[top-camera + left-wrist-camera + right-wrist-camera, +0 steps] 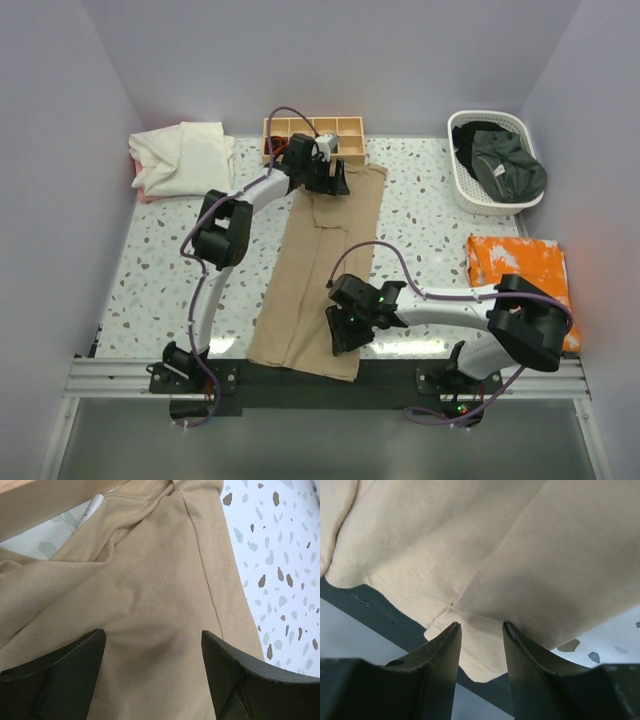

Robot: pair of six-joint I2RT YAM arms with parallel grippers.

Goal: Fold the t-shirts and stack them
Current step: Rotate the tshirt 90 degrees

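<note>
The tan t-shirt lies folded lengthwise into a long strip down the middle of the table, and its near hem overlaps the black mat. My left gripper is at its far end. In the left wrist view it is wide open just above the tan cloth. My right gripper is at the near right hem. In the right wrist view it is partly open, and its tips straddle the hem corner. A cream-white shirt lies folded at the far left. A dark shirt sits in the white basket.
A wooden divided tray stands at the back, just behind the left gripper. An orange cloth lies at the right, beside the right arm. Grey walls close in the table on three sides. The black mat and a metal rail run along the near edge.
</note>
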